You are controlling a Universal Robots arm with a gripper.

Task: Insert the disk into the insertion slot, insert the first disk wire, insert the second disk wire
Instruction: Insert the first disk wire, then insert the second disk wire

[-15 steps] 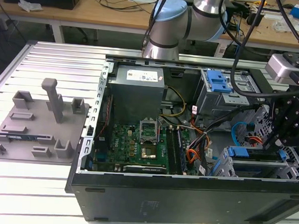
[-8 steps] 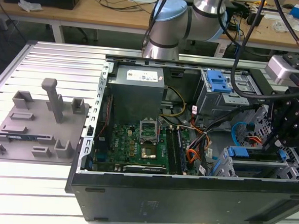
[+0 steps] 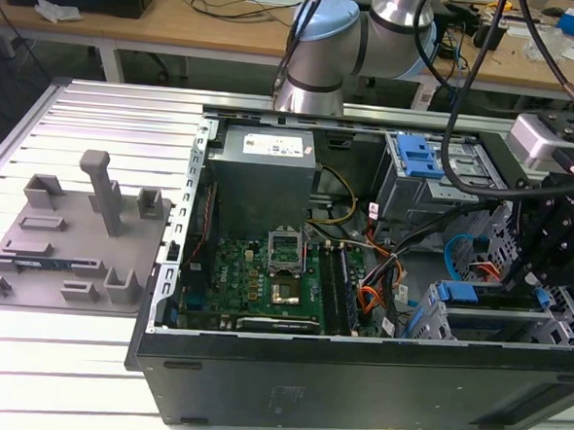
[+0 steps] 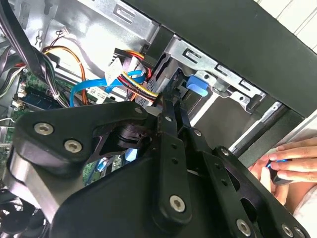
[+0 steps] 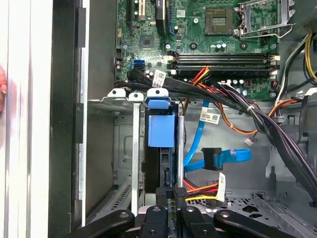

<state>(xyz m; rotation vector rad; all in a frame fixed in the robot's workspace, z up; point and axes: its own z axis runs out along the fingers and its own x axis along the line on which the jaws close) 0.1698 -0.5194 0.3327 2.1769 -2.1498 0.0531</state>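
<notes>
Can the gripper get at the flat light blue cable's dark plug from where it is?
Probably yes. The dark plug of the flat light blue cable lies uncovered beside the blue-framed silver disk, near the black gripper; the orange-and-black wire bundle lies close by and might snag.

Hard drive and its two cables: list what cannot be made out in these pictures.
Hard drive, first wrist view: its body is hidden inside the drive cage, so how deep it sits is unclear.
Orange and black wires, first wrist view: the plug end is hidden behind the gripper.
Blue cable, first wrist view: its upper end runs under the black cable bundle.
</notes>
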